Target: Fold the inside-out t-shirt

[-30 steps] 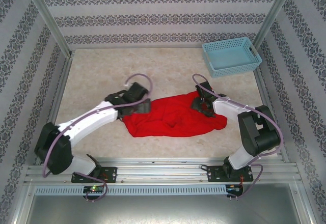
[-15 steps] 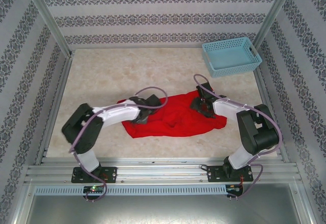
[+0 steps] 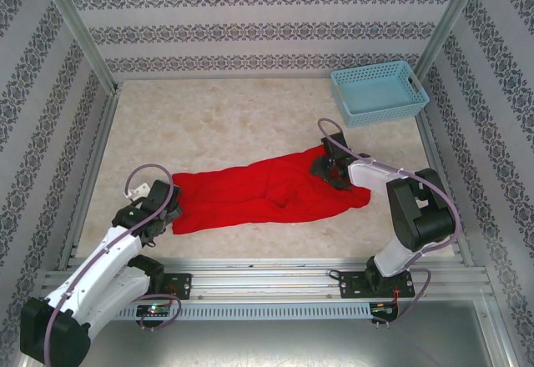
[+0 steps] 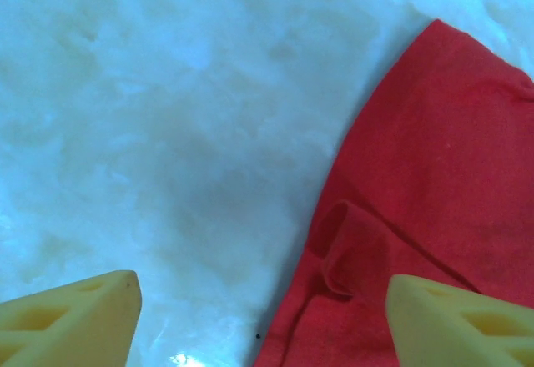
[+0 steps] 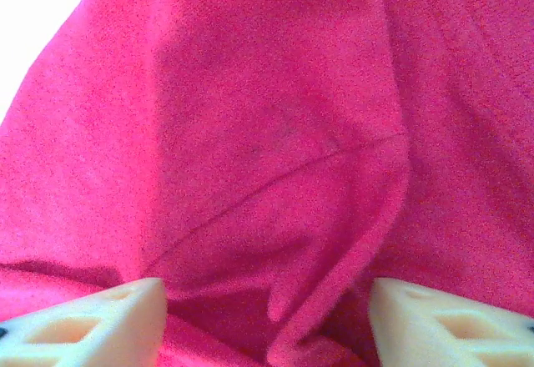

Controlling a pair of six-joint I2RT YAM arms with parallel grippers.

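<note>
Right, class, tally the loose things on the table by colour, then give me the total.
Red: 1, the wrinkled red cloth t-shirt
Light blue: 1, the rectangular light blue plastic basket
Total: 2

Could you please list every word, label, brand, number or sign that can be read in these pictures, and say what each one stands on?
There is no readable text.
The red t-shirt is plain, with no print or legible tag.
The blue basket bears no visible label.
The wall stripes are ornamental patterns, not letters.
</note>
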